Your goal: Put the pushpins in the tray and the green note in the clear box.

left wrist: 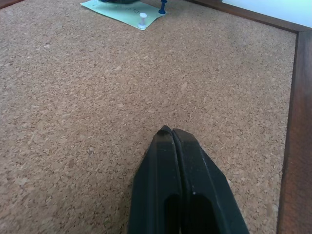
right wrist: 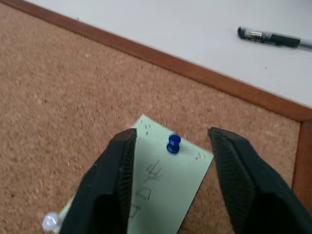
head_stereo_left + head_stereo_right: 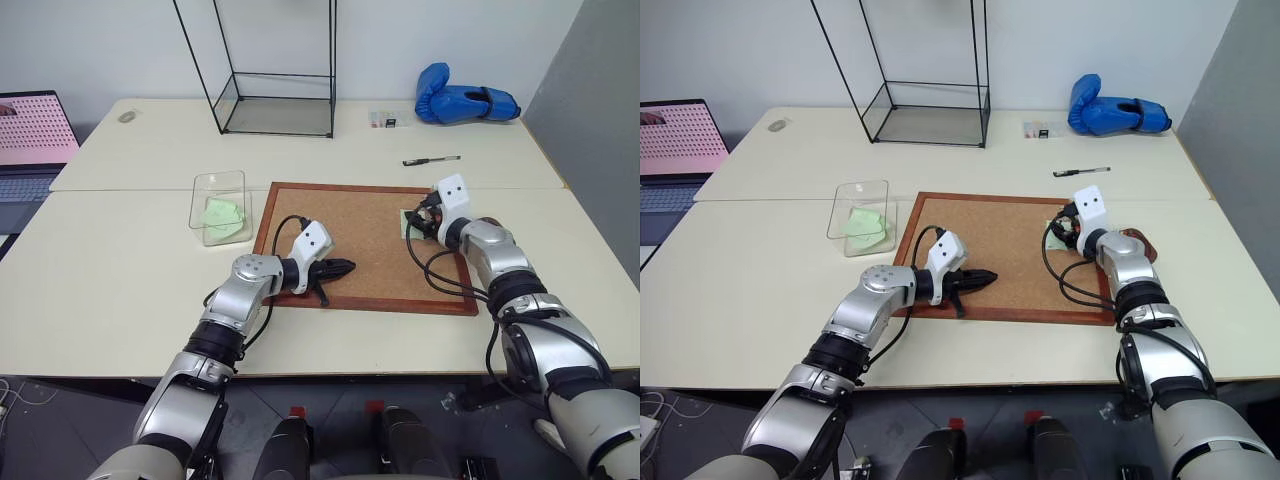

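One green note (image 3: 222,214) already lies in the clear box (image 3: 220,205). A second note (image 2: 163,183) remains pinned on the corkboard (image 3: 366,245), blue pushpin (image 2: 173,143) at twelve o'clock between right gripper (image 2: 170,165)'s parted fingers. Left gripper (image 1: 173,134) closed, empty.

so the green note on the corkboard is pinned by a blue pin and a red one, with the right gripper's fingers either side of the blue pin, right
Not quite: the second pin is white, not red, as the left wrist view shows. The rest holds: the green note lies on the corkboard, and the right gripper has its fingers either side of the blue pin.
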Available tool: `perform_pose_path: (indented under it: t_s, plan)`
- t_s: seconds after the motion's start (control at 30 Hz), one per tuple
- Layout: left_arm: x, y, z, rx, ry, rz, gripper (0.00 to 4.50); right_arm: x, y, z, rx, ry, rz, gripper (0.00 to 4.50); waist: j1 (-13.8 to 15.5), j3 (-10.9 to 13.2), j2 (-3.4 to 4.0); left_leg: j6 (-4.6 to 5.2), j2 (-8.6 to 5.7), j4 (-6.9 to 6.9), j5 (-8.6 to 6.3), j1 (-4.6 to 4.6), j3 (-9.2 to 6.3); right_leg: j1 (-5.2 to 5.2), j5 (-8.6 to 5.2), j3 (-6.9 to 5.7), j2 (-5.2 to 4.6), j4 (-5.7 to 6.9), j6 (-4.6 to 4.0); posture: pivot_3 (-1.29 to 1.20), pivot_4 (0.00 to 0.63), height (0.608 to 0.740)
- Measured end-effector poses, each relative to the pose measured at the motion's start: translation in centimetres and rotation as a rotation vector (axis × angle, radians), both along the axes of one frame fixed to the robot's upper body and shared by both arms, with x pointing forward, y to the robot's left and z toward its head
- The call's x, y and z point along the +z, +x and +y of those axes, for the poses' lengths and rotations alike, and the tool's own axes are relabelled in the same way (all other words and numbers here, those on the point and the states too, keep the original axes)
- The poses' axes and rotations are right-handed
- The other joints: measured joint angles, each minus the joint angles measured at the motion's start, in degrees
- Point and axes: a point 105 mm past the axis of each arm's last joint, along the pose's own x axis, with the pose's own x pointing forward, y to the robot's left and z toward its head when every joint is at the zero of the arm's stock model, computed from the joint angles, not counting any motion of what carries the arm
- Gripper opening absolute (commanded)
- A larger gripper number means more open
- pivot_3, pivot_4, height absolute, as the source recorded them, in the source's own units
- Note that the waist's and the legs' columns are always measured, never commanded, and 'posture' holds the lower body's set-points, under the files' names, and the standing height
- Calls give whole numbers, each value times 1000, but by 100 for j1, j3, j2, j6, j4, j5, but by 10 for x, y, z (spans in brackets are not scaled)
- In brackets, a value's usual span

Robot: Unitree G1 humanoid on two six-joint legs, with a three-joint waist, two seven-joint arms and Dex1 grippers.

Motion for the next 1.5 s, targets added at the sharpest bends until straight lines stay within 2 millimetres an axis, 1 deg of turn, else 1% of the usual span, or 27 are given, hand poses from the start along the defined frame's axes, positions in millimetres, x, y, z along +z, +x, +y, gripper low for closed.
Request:
perform_pose_path:
  t_s: [0.03,0.1,0.13,0.23,0.27,0.3,0.6,0.77,0.83,1.0,1.07,1.13,1.23,1.3,1.33,1.4,1.5]
  plan:
    - [0,0,0,1,0,1,0,-1,0,0,-4,0,-1,1504,-4,0,0,0,0,0,0,0,0,0,0,1,0,0,0,0,150,740]
    - [0,0,1,4,0,5,0,1,1,-1,-9,-1,-6,1179,-15,0,0,0,0,0,0,1,0,0,0,1,0,2,0,0,150,740]
    - [0,0,1,5,0,7,0,3,2,-1,-11,0,-11,886,-16,-1,1,0,0,0,0,2,0,0,0,0,0,2,0,0,150,740]
    - [0,0,1,5,1,9,0,3,2,0,-11,7,-13,350,-17,-1,1,0,0,0,0,2,0,0,0,1,0,2,0,0,150,740]
    - [-1,0,1,6,1,9,0,3,2,1,-9,11,-14,95,-18,-1,1,0,0,0,0,1,0,0,0,1,0,2,0,0,150,740]
    - [-1,0,1,6,1,9,0,3,2,2,-9,16,-14,16,-18,-1,1,0,0,0,0,1,0,0,0,1,0,3,0,0,150,740]
    - [-1,0,0,6,3,11,0,3,2,2,-10,26,-14,16,-18,-1,1,0,-1,1,0,1,-1,0,0,1,0,3,0,0,150,740]
    - [-2,1,-2,14,1,29,0,7,2,1,-9,64,-22,16,-12,-2,3,0,-3,1,0,1,0,1,0,2,-2,3,2,0,150,740]
    - [-3,2,-2,17,1,37,0,13,3,2,3,73,-47,16,-12,-3,5,0,-3,2,0,3,0,3,0,2,-2,3,3,0,150,740]
    - [-4,4,-4,14,9,51,0,40,5,9,39,96,-139,16,-5,-11,14,0,-3,4,0,15,-3,16,0,-1,-2,4,5,0,150,740]
    - [-6,4,-4,12,10,56,0,45,5,10,46,101,-153,16,1,-12,14,1,-4,4,0,15,-3,16,0,-1,-2,4,4,0,150,740]
    - [-6,3,-5,8,10,57,0,45,2,7,48,97,-158,16,16,-13,14,1,-3,4,0,14,-4,16,0,-1,-2,4,4,0,150,740]
    - [-6,3,-5,3,13,55,0,43,-3,-4,32,94,-156,16,30,-13,14,1,-4,4,0,12,-4,16,0,-1,-2,2,4,0,150,740]
    - [-6,2,-6,2,15,53,0,45,-7,-17,9,88,-163,16,39,-13,15,1,-4,3,0,12,-4,15,0,-1,-3,2,4,0,150,740]
    - [-5,2,-7,-2,16,49,0,49,-12,-28,-6,72,-176,16,42,-14,17,1,-4,2,0,12,-4,15,-1,-1,-3,1,4,0,150,740]
    - [-4,2,-6,-2,18,46,0,52,-16,-36,-13,53,-185,16,46,-14,17,1,-3,2,0,13,-2,15,-1,-1,-2,0,5,0,150,740]
    - [-4,1,-7,-10,25,42,0,49,-31,-56,-32,-33,-184,16,54,-19,22,1,-3,2,0,11,-3,15,-2,-2,-2,-2,5,0,150,740]
